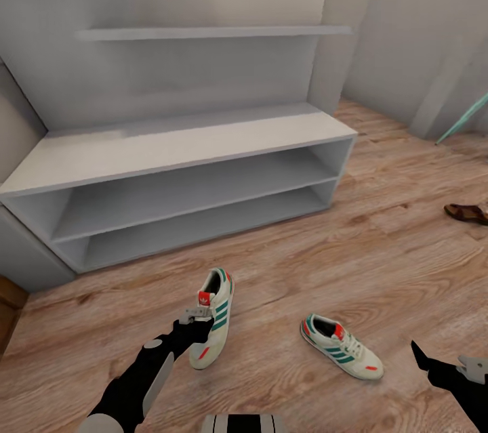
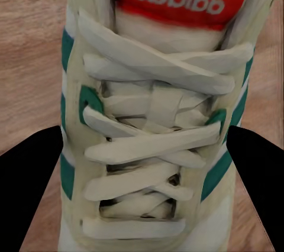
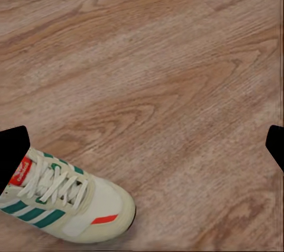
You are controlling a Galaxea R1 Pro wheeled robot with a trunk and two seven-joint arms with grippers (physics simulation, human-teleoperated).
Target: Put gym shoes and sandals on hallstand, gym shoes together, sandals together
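Note:
One gym shoe (image 1: 215, 314), white with green stripes and a red tongue patch, is held toe toward me above the corridor floor (image 1: 285, 270) in front of the hallstand (image 1: 169, 148). My left gripper (image 1: 195, 322) is shut on it. In the left wrist view, the black fingers (image 2: 32, 187) press both sides of the laced upper (image 2: 148, 122). The second gym shoe (image 1: 342, 346) lies on the floor to the right, also in the right wrist view (image 3: 62, 202). My right gripper (image 1: 442, 364) hovers open beside it, holding nothing. One dark brown sandal (image 1: 468, 213) lies at the far right.
The hallstand has a flat top, two open shelf levels and a floating shelf (image 1: 217, 33) above, all bare. A wooden cabinet corner (image 1: 8, 311) sits at the left edge. A teal slanted object (image 1: 468, 114) leans by the right wall. Open plank floor lies between the shoes and the rack.

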